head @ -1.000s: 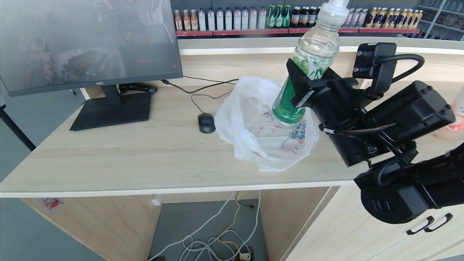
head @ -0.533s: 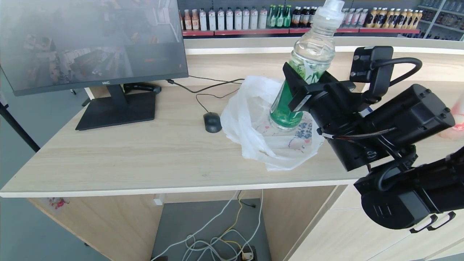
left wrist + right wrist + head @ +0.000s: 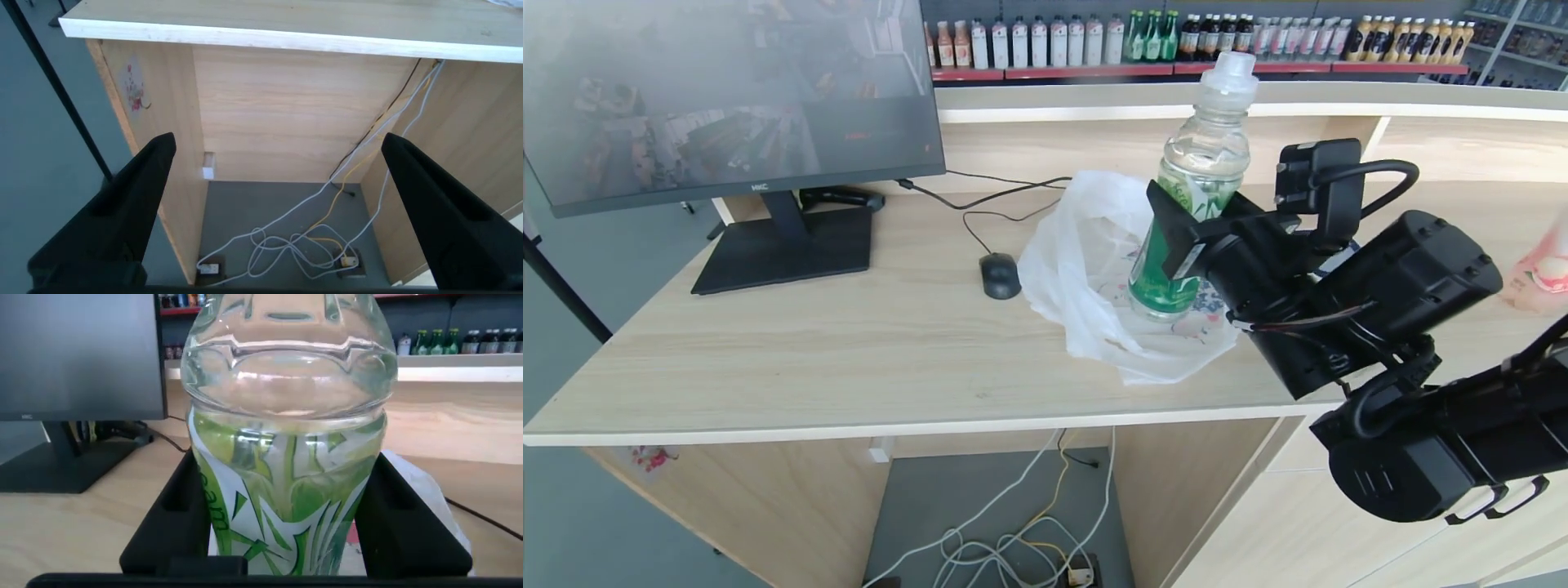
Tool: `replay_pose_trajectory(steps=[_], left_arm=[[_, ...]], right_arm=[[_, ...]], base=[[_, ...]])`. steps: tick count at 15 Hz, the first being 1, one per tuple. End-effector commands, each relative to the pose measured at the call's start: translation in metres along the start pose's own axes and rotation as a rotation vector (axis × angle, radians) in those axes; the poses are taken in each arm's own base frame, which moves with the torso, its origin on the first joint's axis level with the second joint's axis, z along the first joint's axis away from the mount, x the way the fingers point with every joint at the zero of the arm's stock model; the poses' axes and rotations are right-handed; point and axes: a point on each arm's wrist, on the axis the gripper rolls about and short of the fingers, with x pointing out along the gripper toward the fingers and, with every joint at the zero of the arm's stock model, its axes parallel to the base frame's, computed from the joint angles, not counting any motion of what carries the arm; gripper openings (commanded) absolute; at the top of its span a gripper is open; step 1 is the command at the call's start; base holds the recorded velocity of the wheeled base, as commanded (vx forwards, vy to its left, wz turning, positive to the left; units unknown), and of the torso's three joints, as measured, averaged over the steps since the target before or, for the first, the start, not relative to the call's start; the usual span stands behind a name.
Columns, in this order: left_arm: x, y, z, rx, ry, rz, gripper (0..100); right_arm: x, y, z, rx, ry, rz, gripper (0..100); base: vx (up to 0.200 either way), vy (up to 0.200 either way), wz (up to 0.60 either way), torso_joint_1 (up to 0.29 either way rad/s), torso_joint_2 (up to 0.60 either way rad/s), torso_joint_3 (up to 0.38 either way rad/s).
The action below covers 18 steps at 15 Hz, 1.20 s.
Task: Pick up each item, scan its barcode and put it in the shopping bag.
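one clear bottle [image 3: 1194, 192] with green label, white cap, held upright.

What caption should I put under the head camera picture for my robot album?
The right claw holds a green-labelled bottle over the white shopping bag on the wooden counter.

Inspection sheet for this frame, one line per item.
Surface: light wooden counter.
Job's things: clear plastic bottle with green label, held slightly tilted over the open white plastic shopping bag.
Clutter: black monitor, black mouse, pink bottle at right edge.
End effectors: right end effector shut on the bottle; left end effector open, low before the counter.
Cables: black mouse cable on counter; white and yellow cables on floor beneath.
Surroundings: shelves of bottled drinks behind.
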Motion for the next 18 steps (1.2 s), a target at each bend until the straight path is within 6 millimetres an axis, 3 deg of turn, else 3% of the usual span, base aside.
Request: replay_pose_trajectory(steps=[1,10,13,18], left_arm=[[0.0,0.0,0.0,0.0,-0.001,0.0,100],[0.0,0.0,0.0,0.0,-0.001,0.0,100],[0.0,0.0,0.0,0.0,-0.001,0.0,100],[0.0,0.0,0.0,0.0,-0.001,0.0,100]], right_arm=[[0.003,0.001,-0.005,-0.005,0.018,0.003,0],[0.042,-0.009,-0.017,-0.038,0.088,0.036,0],[0.06,-0.016,-0.024,-0.046,0.052,0.019,0],[0.074,-0.016,-0.033,-0.046,0.029,0.018,0]], base=[[0.0,0.0,0.0,0.0,0.0,0.0],[0.0,0.0,0.0,0.0,0.0,0.0],[0.0,0.0,0.0,0.0,0.0,0.0],[0.0,0.0,0.0,0.0,0.0,0.0]])
